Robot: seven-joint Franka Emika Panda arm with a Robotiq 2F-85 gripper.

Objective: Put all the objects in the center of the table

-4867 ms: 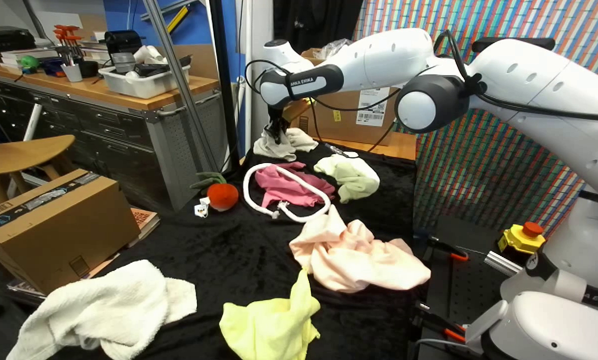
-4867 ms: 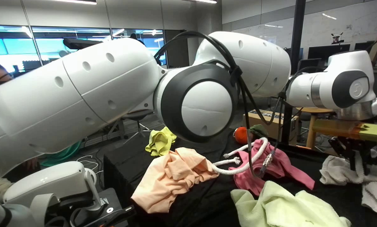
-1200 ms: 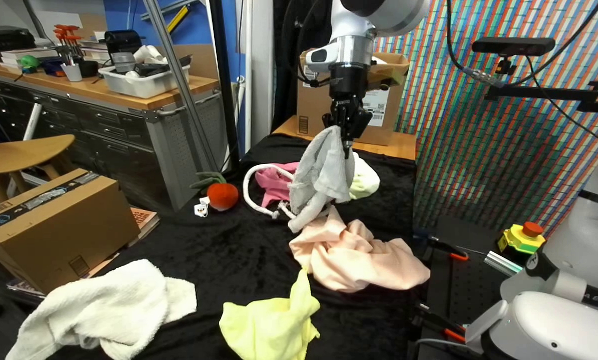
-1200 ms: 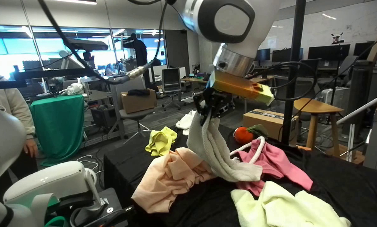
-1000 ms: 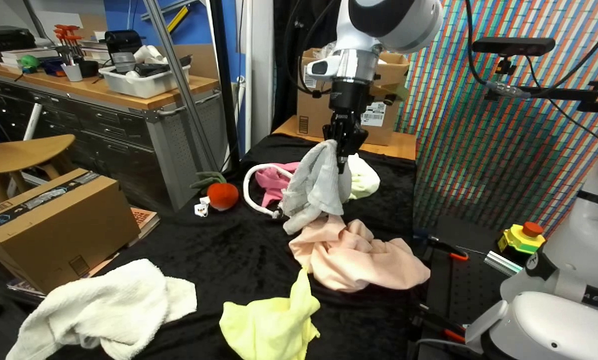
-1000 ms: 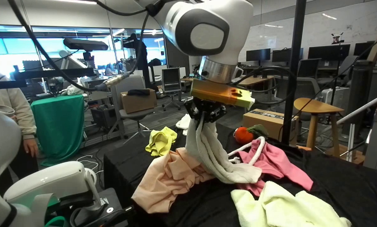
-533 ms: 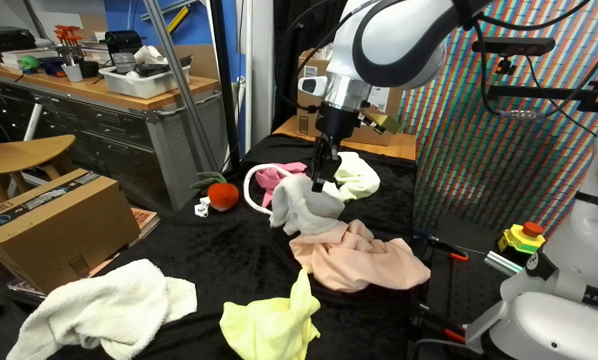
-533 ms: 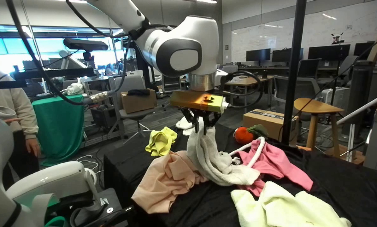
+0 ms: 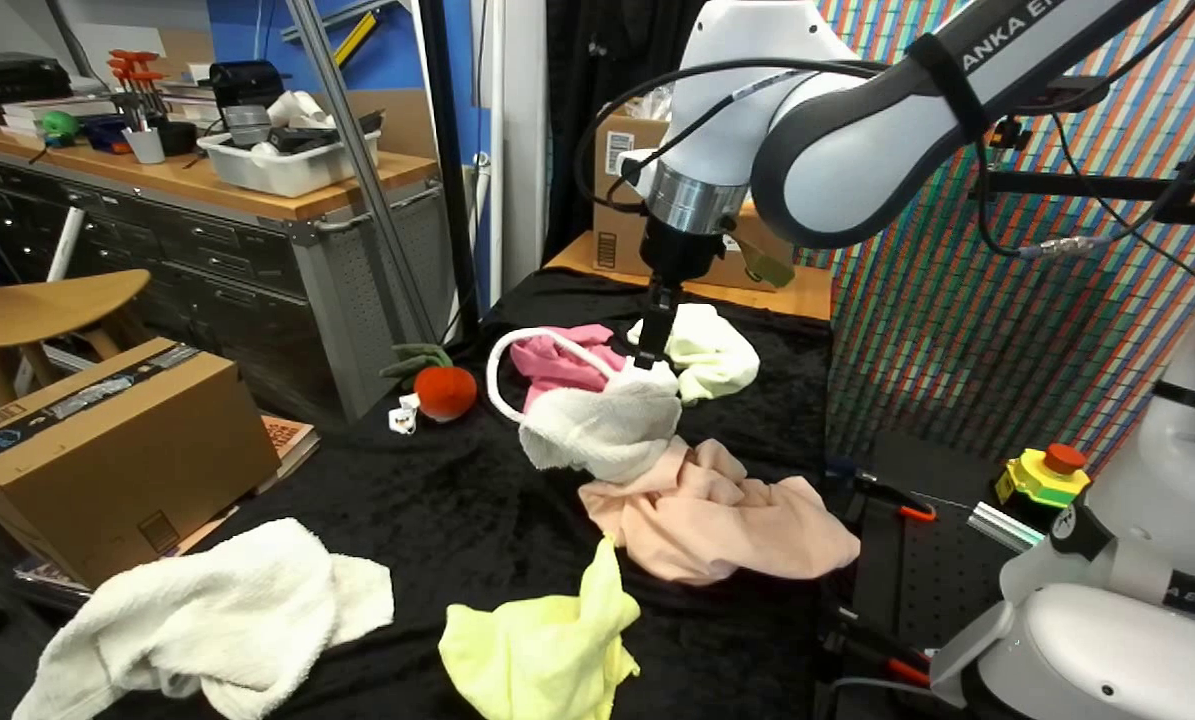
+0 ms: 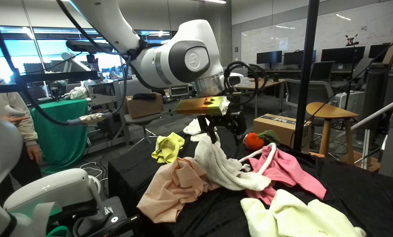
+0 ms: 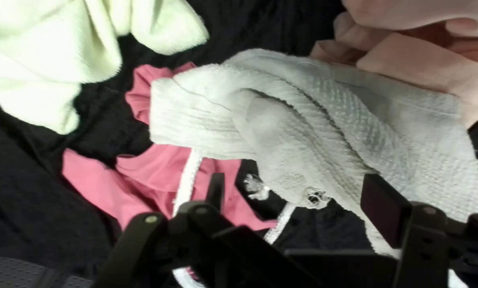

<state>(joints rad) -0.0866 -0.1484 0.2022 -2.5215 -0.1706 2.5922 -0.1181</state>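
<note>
My gripper (image 10: pixel 227 140) stands open just above a grey-white cloth (image 11: pixel 287 120), its fingers apart and nothing gripped between them. This cloth lies loosely over part of the pink cloth (image 11: pixel 159 172), the white looped cord (image 9: pixel 497 375) and an edge of the peach cloth (image 9: pixel 727 520). A pale green cloth (image 9: pixel 717 355) lies close by on the black-draped table (image 9: pixel 437 520). The red-orange ball (image 9: pixel 445 392) sits at the table's side in both exterior views. Apart from the pile are a yellow cloth (image 9: pixel 547 650) and a fluffy white cloth (image 9: pixel 217 620).
A cardboard box (image 9: pixel 117 460) stands beside the table near the white cloth, with books under it. Another box (image 9: pixel 617 230) is at the table's far end. A black post (image 10: pixel 306 82) rises near the ball. A yellow emergency stop (image 9: pixel 1042 475) sits by the robot base.
My gripper has carried the grey-white cloth from the table's far end to the pink and peach cloths, lowered it and let go. The jaws have opened, and the cloth has slumped down.
</note>
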